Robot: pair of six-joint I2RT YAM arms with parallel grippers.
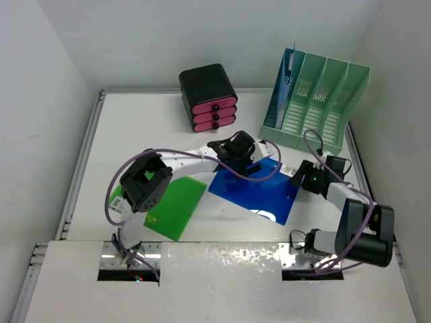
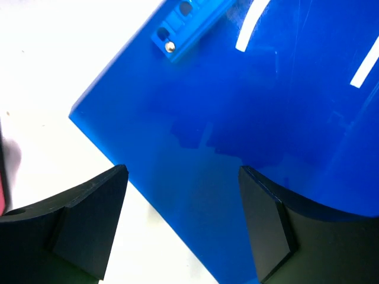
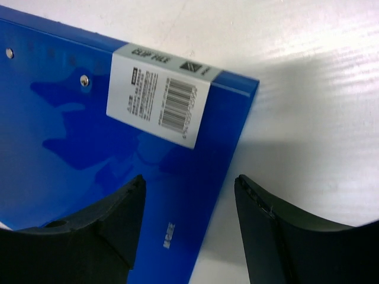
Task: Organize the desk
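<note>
Step now, prob: picking up flat blue plastic clip folder (image 1: 259, 192), lying mid white flat desk (image 1: 135, 128). L gripper (image 2: 183, 225) spread, empty, straddling its edge. R gripper (image 3: 189, 225) spread, empty, at labelled corner. Next: pinch edge, lift, carry to mint slotted file rack (image 1: 316, 101).

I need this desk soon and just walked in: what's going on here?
Both arms are over the blue clip file, lying flat on the desk. The left gripper is open over its far-left edge, the right gripper open at its labelled corner; neither grips it yet. A green folder lies to its left; a mint file rack and black drawer unit stand at the back.
</note>
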